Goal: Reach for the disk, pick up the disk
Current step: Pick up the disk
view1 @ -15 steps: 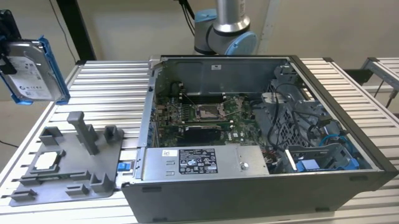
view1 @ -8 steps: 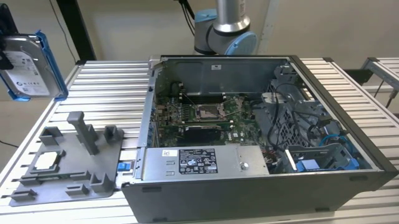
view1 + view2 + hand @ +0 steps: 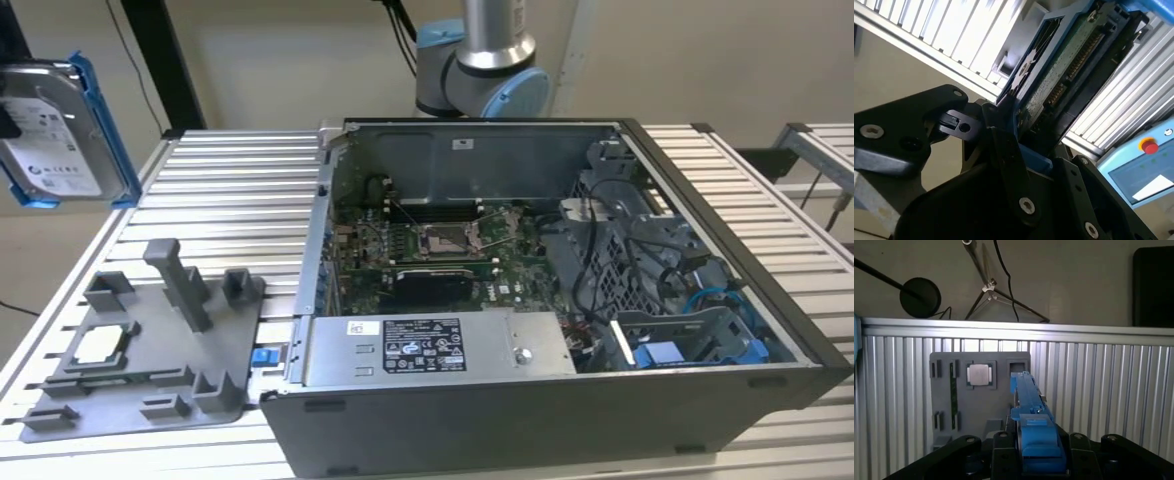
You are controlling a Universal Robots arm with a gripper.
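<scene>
1. You've got open air around the disk [image 3: 60, 130], held high over the grey tray [image 3: 160, 375], well apart from the computer case [image 3: 534, 430].
2. Gripper [image 3: 1036, 452] clamped on its blue frame; silver body, white label.

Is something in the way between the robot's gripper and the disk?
No, nothing visible is. The gripper is shut on the disk, gripping its blue frame. The disk hangs in the air at the exterior view's left, off the table.
</scene>
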